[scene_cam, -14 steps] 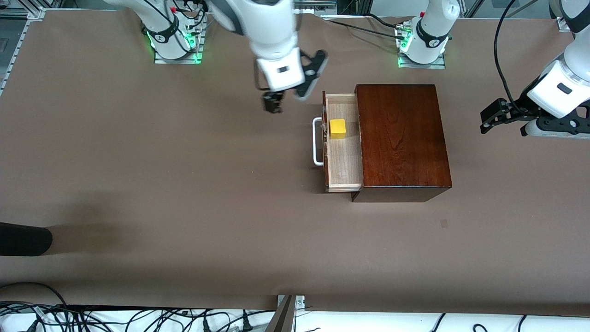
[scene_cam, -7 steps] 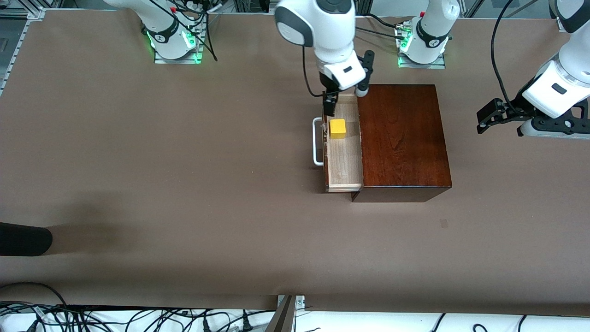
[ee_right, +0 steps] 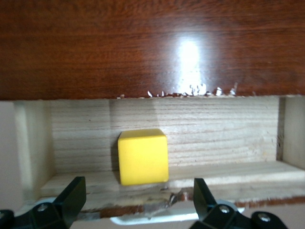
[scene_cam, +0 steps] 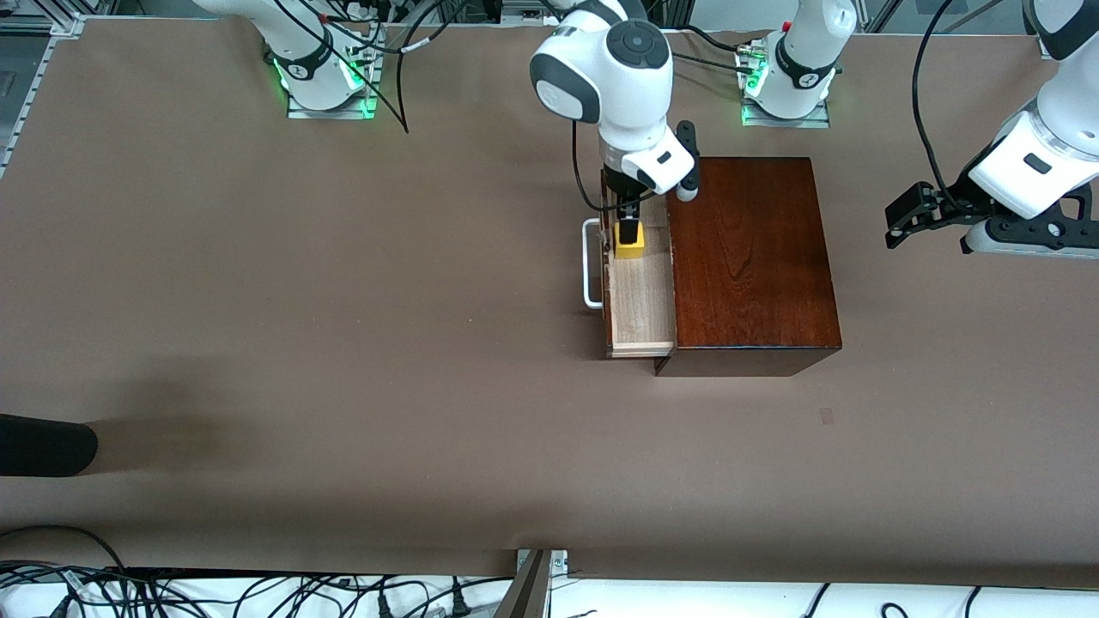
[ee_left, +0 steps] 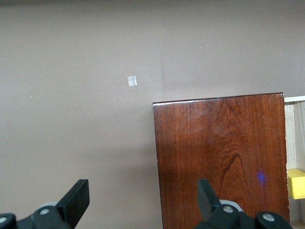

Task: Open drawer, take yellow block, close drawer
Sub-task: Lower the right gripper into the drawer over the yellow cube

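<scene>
The drawer [scene_cam: 640,300] stands pulled out of the mahogany box [scene_cam: 751,257], with its white handle [scene_cam: 589,266] toward the right arm's end of the table. The yellow block [scene_cam: 631,249] sits in the drawer's tray. My right gripper [scene_cam: 628,225] is open and empty, low over the block. In the right wrist view the block [ee_right: 143,156] lies on the pale tray [ee_right: 228,138] between the lines of the two fingers, with the gripper [ee_right: 138,200] over the drawer's front edge. My left gripper [scene_cam: 906,219] waits open in the air beside the box [ee_left: 221,157], and the block [ee_left: 296,183] shows at that view's edge.
A black rounded object [scene_cam: 43,445] lies at the table's edge toward the right arm's end. A small pale patch [scene_cam: 826,416] marks the brown table cover nearer the camera than the box. Cables run along the table's near edge.
My right arm has swung from the open table beside the drawer to over the drawer and come down onto the yellow block. The left arm has barely moved.
</scene>
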Robot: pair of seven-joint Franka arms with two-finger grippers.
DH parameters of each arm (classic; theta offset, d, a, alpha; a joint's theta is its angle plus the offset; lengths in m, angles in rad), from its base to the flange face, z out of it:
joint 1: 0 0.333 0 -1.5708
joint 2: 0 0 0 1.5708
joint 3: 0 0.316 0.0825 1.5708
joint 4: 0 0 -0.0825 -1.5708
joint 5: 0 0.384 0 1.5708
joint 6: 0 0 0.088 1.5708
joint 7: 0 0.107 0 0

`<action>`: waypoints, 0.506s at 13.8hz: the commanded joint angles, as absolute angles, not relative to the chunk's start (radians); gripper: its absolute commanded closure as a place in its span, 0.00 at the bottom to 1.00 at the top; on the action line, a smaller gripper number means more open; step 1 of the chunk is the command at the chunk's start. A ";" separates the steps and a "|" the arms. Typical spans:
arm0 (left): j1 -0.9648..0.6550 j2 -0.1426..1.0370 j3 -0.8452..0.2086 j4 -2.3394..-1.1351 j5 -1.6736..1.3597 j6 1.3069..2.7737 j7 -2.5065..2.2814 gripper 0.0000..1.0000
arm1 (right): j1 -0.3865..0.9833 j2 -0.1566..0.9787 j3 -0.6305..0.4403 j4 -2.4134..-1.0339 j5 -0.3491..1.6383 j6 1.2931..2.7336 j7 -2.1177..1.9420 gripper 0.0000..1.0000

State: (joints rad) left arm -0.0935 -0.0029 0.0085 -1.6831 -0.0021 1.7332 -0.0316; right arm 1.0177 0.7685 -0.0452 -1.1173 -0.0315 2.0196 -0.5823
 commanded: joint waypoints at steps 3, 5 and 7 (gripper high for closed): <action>-0.098 -0.011 0.009 -1.677 -0.012 1.727 -0.038 0.00 | 1.014 0.833 -0.044 -1.077 -0.052 2.066 -0.635 0.00; -0.098 -0.011 0.009 -1.677 -0.012 1.727 -0.038 0.00 | 1.014 0.850 -0.044 -1.078 -0.052 2.091 -0.634 0.00; -0.098 -0.011 0.009 -1.677 -0.012 1.727 -0.038 0.00 | 1.014 0.868 -0.044 -1.078 -0.052 2.098 -0.632 0.00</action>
